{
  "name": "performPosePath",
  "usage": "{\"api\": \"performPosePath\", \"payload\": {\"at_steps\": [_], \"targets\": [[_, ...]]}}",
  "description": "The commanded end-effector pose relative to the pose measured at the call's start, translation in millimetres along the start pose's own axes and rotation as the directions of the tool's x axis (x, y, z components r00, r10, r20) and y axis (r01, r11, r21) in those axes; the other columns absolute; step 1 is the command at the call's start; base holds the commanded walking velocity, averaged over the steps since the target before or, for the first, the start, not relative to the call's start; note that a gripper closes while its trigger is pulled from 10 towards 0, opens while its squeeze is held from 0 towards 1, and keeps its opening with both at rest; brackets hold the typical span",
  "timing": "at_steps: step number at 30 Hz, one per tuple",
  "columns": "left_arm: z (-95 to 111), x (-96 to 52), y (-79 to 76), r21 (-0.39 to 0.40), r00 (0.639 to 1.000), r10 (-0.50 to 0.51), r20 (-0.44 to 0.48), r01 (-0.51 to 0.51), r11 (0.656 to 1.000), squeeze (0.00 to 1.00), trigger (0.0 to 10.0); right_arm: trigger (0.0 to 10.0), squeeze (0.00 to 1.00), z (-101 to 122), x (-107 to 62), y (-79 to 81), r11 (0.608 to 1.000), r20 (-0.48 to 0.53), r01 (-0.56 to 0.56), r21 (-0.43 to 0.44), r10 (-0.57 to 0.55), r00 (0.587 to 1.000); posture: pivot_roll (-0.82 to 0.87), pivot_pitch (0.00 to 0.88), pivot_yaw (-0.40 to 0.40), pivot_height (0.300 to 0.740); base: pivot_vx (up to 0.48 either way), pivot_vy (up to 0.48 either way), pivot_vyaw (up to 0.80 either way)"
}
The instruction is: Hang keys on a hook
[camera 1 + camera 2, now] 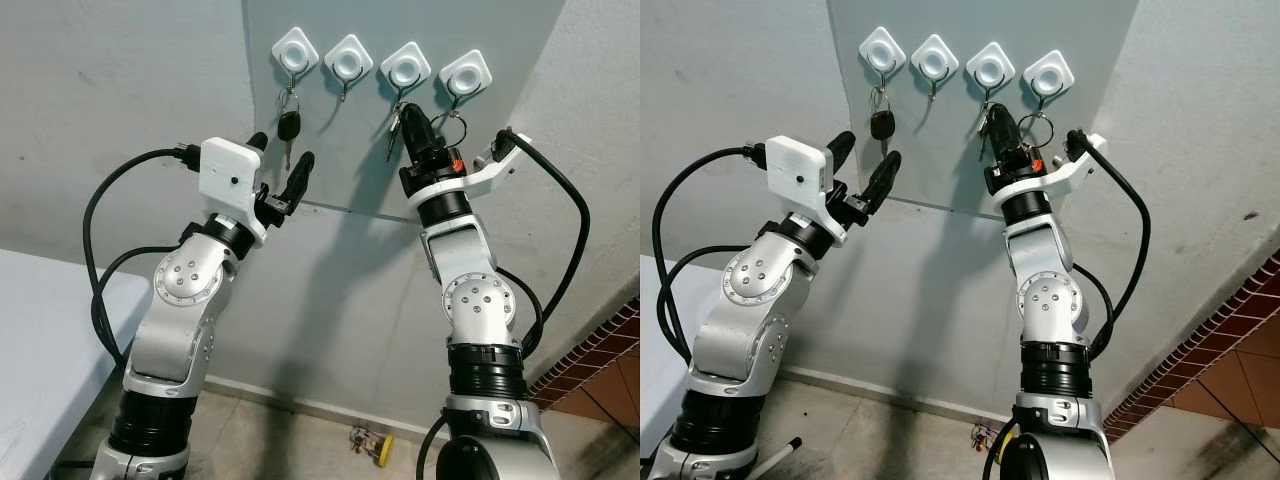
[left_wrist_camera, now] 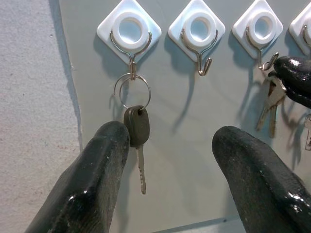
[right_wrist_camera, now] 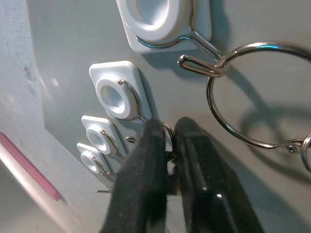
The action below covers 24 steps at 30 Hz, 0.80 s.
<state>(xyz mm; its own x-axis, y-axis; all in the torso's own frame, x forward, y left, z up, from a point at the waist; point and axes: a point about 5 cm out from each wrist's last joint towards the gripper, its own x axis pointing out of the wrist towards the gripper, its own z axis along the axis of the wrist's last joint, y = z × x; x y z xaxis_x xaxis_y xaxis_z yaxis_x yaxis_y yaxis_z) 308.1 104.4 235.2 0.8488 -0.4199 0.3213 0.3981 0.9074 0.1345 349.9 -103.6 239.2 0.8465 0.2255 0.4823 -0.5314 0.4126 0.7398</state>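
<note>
Keys (image 1: 394, 127) pinched by right end effector (image 1: 414, 118) at third hook (image 1: 404, 70).

1. Location type: domestic interior, wall area near floor level.
2. Evidence: grey panel (image 1: 330, 260) on a rough plastered wall (image 1: 100, 90), carrying four white key hooks (image 1: 349, 57).
3. Evidence: brick-pattern tiling (image 1: 600, 365) at lower right; pale table surface (image 1: 40, 340) at left; concrete floor (image 1: 300, 440).
</note>
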Motion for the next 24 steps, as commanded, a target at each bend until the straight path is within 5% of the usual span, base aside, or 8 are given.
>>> {"api": "performPosePath", "payload": {"at_steps": [1,24], "targets": [[5,0.6,-0.7,0.001,1.0,0.001,0.018,-0.001,1.0,0.0,10.0,10.0,1.0,-5,3.3,6.9,0.999,0.007,-0.009,0.032,0.009,1.0,-0.05,0.0,-0.046,0.724,0.0,0.0,0.0],[0,-2.5,5.1,0.027,0.999,0.052,0.002,-0.052,0.998,0.0,10.0,10.0,1.0,-12,-14.6,-7.2,0.998,-0.063,0.026,-0.066,-0.03,0.998,-0.06,0.0,-0.045,0.724,0.0,0.0,0.0]]}}
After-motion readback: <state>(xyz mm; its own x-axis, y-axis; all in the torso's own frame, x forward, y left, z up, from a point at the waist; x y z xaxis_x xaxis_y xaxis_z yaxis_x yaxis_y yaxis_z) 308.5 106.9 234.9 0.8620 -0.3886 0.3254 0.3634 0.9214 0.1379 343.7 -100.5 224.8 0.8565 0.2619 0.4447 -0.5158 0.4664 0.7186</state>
